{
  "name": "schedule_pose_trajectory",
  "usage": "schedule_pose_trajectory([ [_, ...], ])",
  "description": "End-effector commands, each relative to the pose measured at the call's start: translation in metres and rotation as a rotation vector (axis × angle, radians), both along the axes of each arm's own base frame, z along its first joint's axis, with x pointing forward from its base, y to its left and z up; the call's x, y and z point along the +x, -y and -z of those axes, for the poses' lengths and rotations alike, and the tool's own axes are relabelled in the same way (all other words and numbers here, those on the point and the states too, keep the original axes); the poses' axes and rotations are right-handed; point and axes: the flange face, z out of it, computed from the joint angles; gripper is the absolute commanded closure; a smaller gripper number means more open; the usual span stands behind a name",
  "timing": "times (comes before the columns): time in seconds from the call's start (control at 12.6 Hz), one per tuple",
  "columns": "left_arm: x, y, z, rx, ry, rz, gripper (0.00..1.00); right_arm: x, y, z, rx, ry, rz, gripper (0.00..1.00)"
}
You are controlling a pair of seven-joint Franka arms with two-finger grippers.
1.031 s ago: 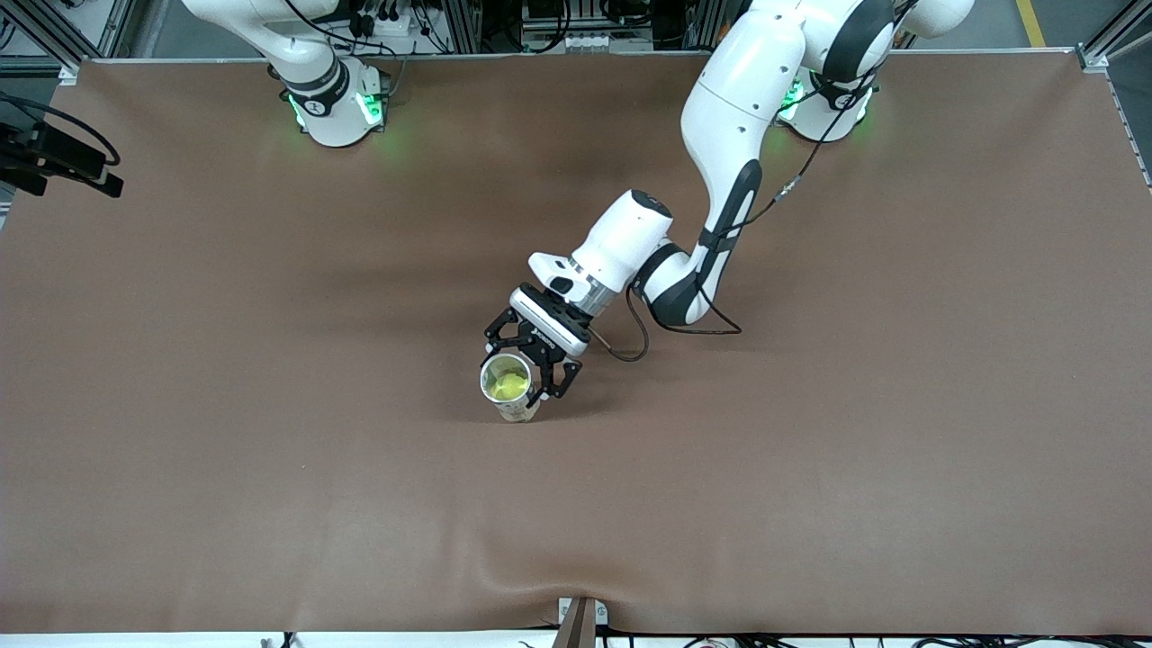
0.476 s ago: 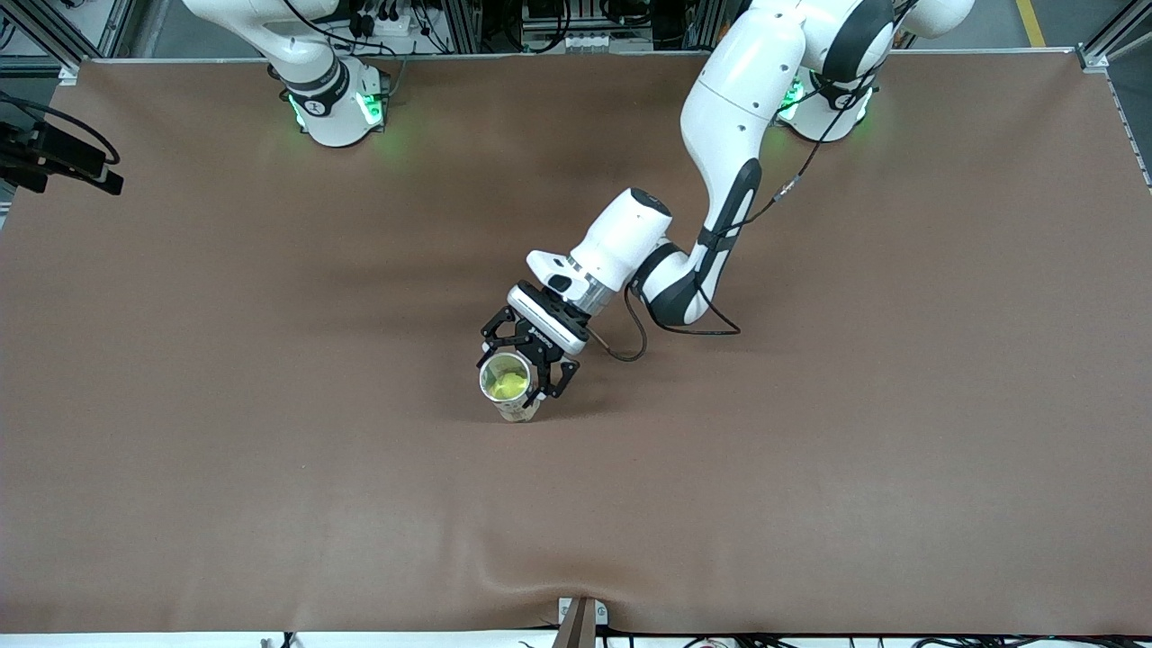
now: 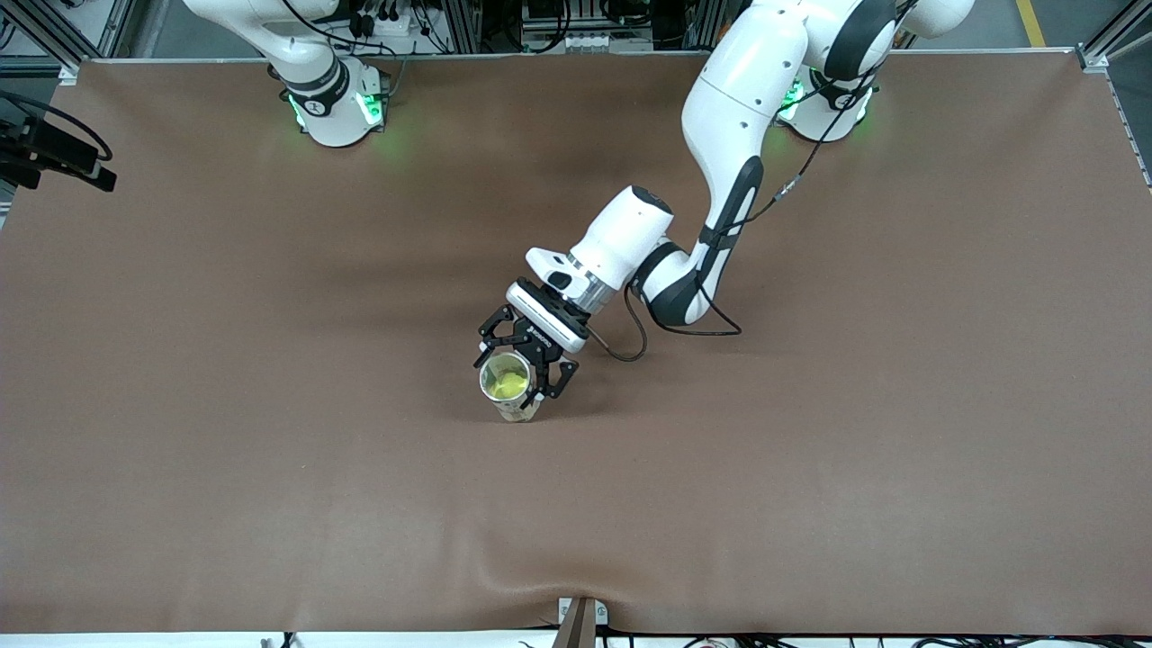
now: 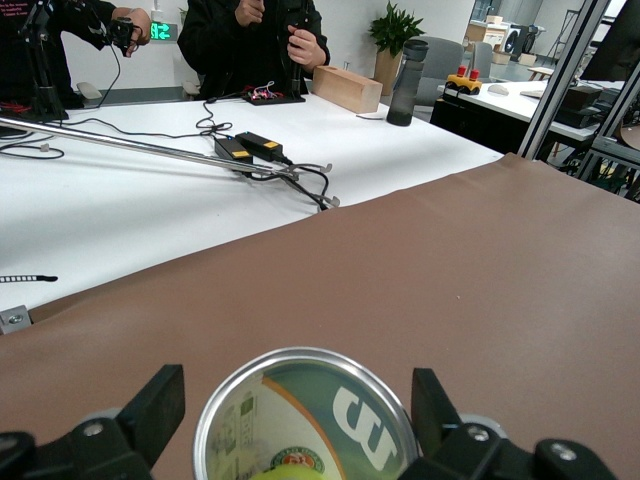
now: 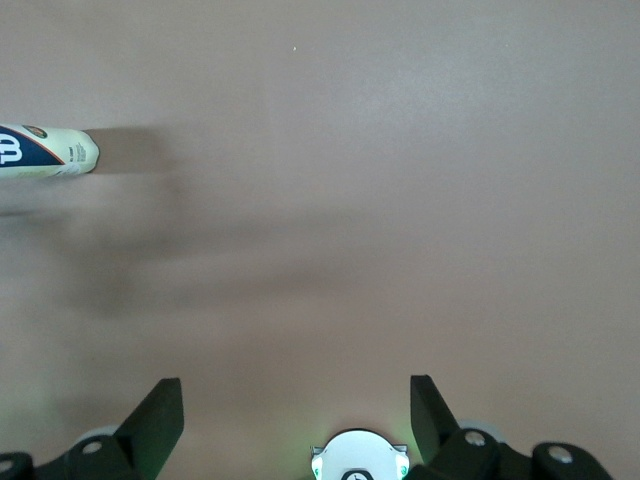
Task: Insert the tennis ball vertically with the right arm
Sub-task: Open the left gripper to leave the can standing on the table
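Tennis ball [image 3: 509,385] already down in upright tennis ball can [image 3: 510,389] mid-counter [image 3: 270,450]. Left gripper [image 3: 519,367] spread around can rim, not clamped; sideways retreat could tip it. Right gripper [image 5: 297,420] wide open, empty, waiting over bare counter.

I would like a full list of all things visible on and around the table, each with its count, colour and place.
can: one, pale with a metal rim, upright near the table's middle, open at the top, between the left pincer's fingers.
ball: one, yellow-green, inside the can.
table: one, brown cover.
left arm: one, white and black, reaching from its base to the can.
left pincer: one, black, open around the can's top.
right arm: one, white and black, waiting near its base.
right pincer: one, black, open, over bare table.
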Motion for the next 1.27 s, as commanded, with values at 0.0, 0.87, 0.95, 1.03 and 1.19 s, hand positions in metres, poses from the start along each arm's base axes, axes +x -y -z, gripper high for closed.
schedule_pose_trajectory([
  [0.0, 0.000, -0.001, -0.017, -0.004, 0.025, 0.003, 0.00, -0.011, 0.002, -0.011, -0.010, 0.023, -0.010, 0.00],
  [0.87, 0.036, -0.029, -0.126, 0.164, -0.129, -0.114, 0.00, -0.012, -0.021, 0.007, -0.076, 0.112, -0.084, 0.00],
  [0.95, 0.040, -0.037, -0.141, 0.200, -0.170, -0.137, 0.00, -0.013, -0.021, 0.009, -0.075, 0.106, -0.086, 0.00],
  [1.03, 0.045, -0.049, -0.154, 0.238, -0.216, -0.163, 0.00, -0.015, -0.021, 0.012, -0.076, 0.100, -0.094, 0.00],
  [1.19, 0.059, -0.075, -0.170, 0.286, -0.285, -0.209, 0.00, -0.018, -0.020, 0.014, -0.091, 0.094, -0.117, 0.00],
])
